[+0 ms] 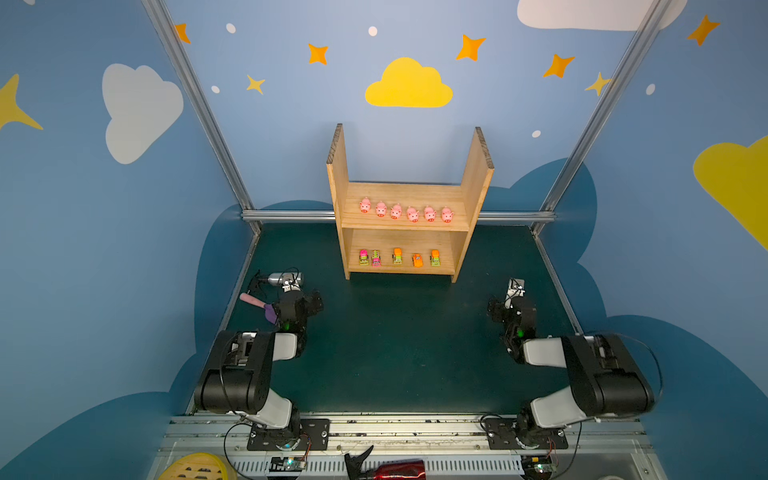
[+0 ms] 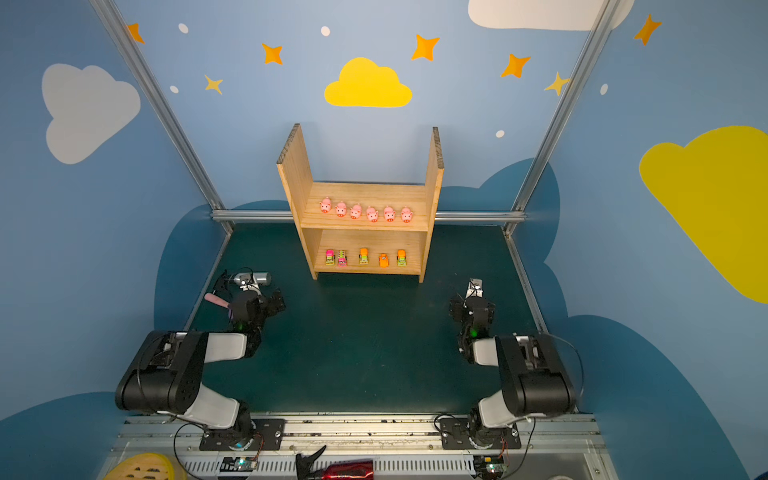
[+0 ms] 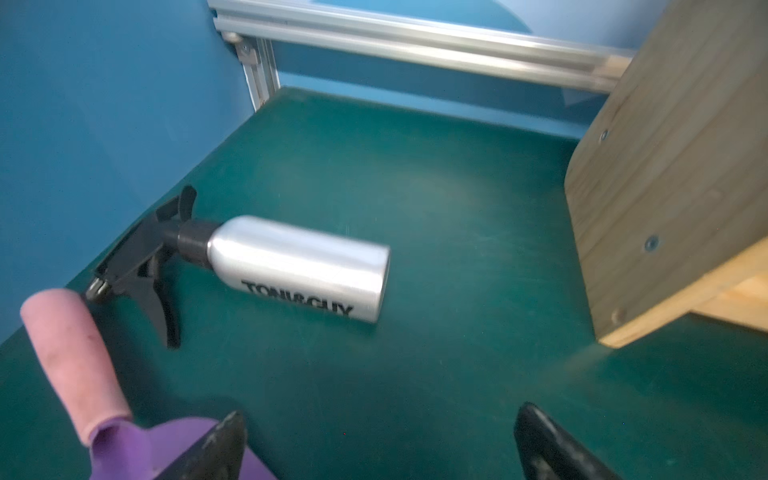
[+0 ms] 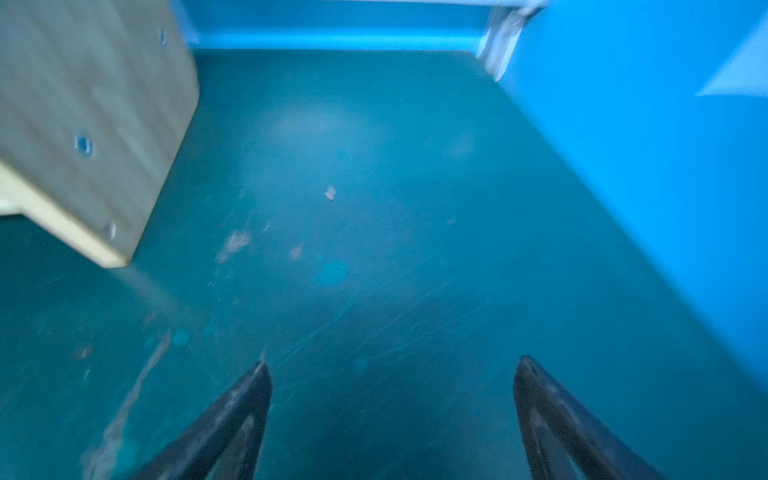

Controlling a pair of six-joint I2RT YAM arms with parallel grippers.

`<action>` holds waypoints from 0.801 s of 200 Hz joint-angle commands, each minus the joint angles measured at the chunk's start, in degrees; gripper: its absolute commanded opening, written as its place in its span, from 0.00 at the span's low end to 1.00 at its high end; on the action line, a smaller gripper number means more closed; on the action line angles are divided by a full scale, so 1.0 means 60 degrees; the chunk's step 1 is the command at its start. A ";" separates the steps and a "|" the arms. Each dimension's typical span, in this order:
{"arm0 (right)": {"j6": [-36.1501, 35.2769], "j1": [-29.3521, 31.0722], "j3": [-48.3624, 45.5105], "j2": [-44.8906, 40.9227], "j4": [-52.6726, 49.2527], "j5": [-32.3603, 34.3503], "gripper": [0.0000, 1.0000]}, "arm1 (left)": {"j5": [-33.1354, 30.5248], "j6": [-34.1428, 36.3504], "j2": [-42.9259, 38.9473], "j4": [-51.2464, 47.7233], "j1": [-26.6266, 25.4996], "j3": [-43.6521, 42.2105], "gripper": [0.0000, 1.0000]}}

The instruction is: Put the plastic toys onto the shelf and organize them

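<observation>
Scoop (image 3: pixel 75 353): purple with a pink handle, lying on the table (image 1: pixel 395 353) at the left edge; not one of the toys.
Spray bottle (image 3: pixel 299 266): silver, on its side just beyond the scoop, nozzle towards the left wall; also not a toy.
Left gripper (image 3: pixel 380 415): fingers spread wide with nothing between them. It hangs low beside the scoop with one finger over the purple blade; whether they touch is not clear.
Shelf (image 1: pixel 473 174): stands at the back middle of the table, well apart from both arms.
Pigs (image 1: pixel 396 211): six in one row along the upper board, snouts to the front, fairly evenly spaced.
Toy cars (image 1: pixel 397 256): five in a row on the lower board. The two at the left end nearly touch; the other three stand apart.
Right gripper (image 4: pixel 393 363): released and empty, over bare table to the right of the shelf's front corner.
Progress: every toy in view sits on the shelf, sorted by kind, and none shows on the table. The task looks done or all but done.
Left to do: at most, evening out the gaps between the cars.
In the way: nothing blocks the shelf front. The scoop and spray bottle lie close to the left arm and could be knocked if it swings that way.
</observation>
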 commanded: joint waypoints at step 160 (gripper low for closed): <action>-0.0082 -0.0375 0.0435 -0.0188 0.0134 -0.1842 0.90 | 0.0470 -0.0104 -0.0033 -0.0106 0.0064 0.0081 1.00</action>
